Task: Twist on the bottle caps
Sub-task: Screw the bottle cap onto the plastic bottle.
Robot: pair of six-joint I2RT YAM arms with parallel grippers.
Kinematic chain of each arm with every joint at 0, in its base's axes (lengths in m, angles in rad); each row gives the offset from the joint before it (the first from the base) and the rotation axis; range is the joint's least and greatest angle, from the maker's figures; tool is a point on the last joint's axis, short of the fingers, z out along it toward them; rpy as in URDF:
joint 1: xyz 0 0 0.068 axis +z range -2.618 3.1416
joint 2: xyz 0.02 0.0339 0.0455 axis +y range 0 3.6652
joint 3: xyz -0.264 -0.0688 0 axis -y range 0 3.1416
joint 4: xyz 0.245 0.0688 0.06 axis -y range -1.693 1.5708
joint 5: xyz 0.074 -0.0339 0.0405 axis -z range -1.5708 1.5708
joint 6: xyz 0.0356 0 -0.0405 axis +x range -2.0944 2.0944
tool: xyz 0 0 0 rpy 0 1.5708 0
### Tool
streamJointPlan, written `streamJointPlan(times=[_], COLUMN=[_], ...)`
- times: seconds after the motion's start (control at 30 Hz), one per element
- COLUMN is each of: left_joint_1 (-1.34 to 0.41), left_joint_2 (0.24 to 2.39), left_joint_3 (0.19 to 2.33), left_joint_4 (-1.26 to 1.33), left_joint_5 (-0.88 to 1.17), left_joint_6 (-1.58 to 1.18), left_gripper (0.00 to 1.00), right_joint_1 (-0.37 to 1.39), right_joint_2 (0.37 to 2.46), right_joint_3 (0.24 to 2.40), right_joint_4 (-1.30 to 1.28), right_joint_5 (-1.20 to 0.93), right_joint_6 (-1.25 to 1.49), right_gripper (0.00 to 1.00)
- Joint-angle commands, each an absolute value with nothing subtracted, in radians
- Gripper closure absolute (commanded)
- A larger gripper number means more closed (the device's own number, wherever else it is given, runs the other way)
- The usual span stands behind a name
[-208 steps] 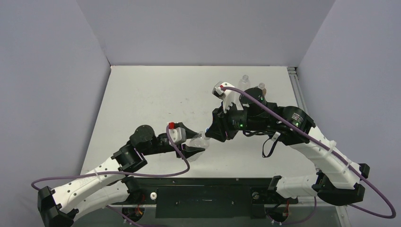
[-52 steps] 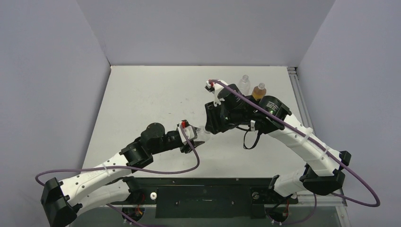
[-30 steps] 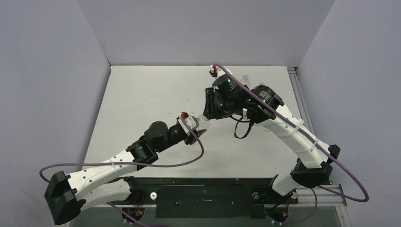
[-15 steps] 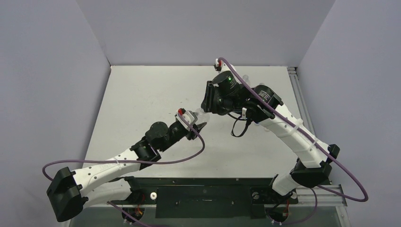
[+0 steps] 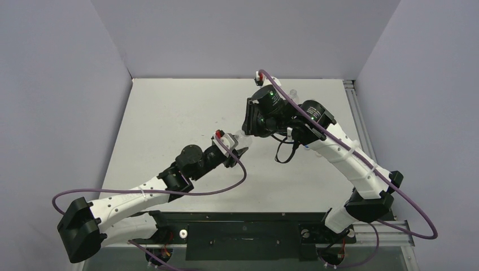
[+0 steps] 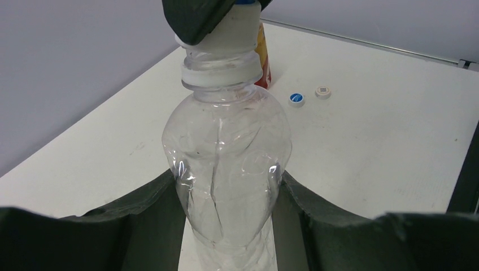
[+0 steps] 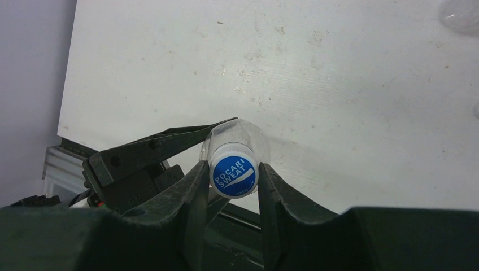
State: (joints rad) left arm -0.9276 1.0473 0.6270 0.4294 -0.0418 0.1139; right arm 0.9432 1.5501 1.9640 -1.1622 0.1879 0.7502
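My left gripper (image 6: pixel 226 189) is shut on the lower body of a clear bottle (image 6: pixel 226 147), which it holds above the table. A blue-and-white cap (image 7: pixel 234 175) sits on the bottle's neck. My right gripper (image 7: pixel 231 172) is shut on that cap, one finger on each side. In the top view the left gripper (image 5: pixel 237 150) and the right gripper (image 5: pixel 246 134) meet over the middle of the table. The amber bottle (image 6: pixel 263 56) with a red band stands behind, mostly hidden by the clear bottle's neck.
A small blue cap (image 6: pixel 296 99) and a pale cap (image 6: pixel 322 91) lie on the white table (image 5: pixel 169 113) near the amber bottle. Another clear bottle (image 5: pixel 292 93) stands at the back, partly behind the right arm. Grey walls enclose the table on three sides.
Over the last second both grippers, with bottle and cap between them, have shifted slightly toward the back of the table. Both grips look the same.
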Motion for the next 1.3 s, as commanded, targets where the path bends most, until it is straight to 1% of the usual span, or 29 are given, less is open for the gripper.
streamJointPlan(times=[0.0, 0.2, 0.3, 0.47, 0.53, 0.57, 0.6, 0.67, 0.7, 0.73, 0.77, 0.8, 0.93, 1.07, 1.27], left_joint_1=[-0.948, -0.948, -0.948, -0.948, -0.948, -0.948, -0.948, -0.947, -0.947, -0.946, -0.946, -0.943, -0.929, -0.905, -0.854], left_joint_2=[1.007, 1.014, 1.022, 1.02, 1.019, 1.019, 1.017, 1.016, 1.017, 1.017, 1.018, 1.02, 1.028, 1.034, 1.035], left_joint_3=[0.668, 0.678, 0.671, 0.655, 0.653, 0.652, 0.648, 0.64, 0.635, 0.633, 0.629, 0.628, 0.627, 0.628, 0.636], left_joint_4=[0.576, 0.589, 0.605, 0.609, 0.608, 0.608, 0.608, 0.608, 0.609, 0.61, 0.61, 0.61, 0.608, 0.605, 0.573], left_joint_5=[0.11, 0.076, 0.074, 0.071, 0.067, 0.066, 0.064, 0.059, 0.055, 0.054, 0.051, 0.051, 0.064, 0.113, 0.244], left_joint_6=[0.193, 0.184, 0.167, 0.151, 0.143, 0.135, 0.132, 0.123, 0.117, 0.114, 0.106, 0.101, 0.068, 0.024, -0.038], left_gripper=[0.89, 0.88, 0.89, 0.88, 0.89, 0.89, 0.88, 0.88, 0.88, 0.88, 0.89, 0.88, 0.88, 0.88, 0.88], right_joint_1=[0.983, 0.982, 0.982, 0.974, 0.97, 0.968, 0.965, 0.96, 0.958, 0.954, 0.952, 0.951, 0.949, 0.95, 0.958], right_joint_2=[1.592, 1.586, 1.589, 1.584, 1.581, 1.578, 1.576, 1.566, 1.558, 1.554, 1.545, 1.541, 1.493, 1.43, 1.276], right_joint_3=[1.99, 1.969, 1.973, 1.988, 1.996, 1.999, 2.005, 2.013, 2.016, 2.022, 2.025, 2.029, 2.023, 1.969, 1.829], right_joint_4=[-1.201, -1.181, -1.18, -1.191, -1.196, -1.198, -1.198, -1.196, -1.194, -1.194, -1.192, -1.188, -1.166, -1.124, -0.966], right_joint_5=[0.024, 0.021, 0.019, 0.023, 0.028, 0.033, 0.035, 0.042, 0.047, 0.049, 0.056, 0.059, 0.084, 0.105, 0.122], right_joint_6=[0.735, 0.75, 0.752, 0.748, 0.747, 0.746, 0.745, 0.743, 0.743, 0.741, 0.74, 0.737, 0.727, 0.698, 0.577], right_gripper=[0.9, 0.88, 0.82, 0.75, 0.69, 0.64, 0.62, 0.52, 0.49, 0.43, 0.41, 0.35, 0.24, 0.21, 0.2])
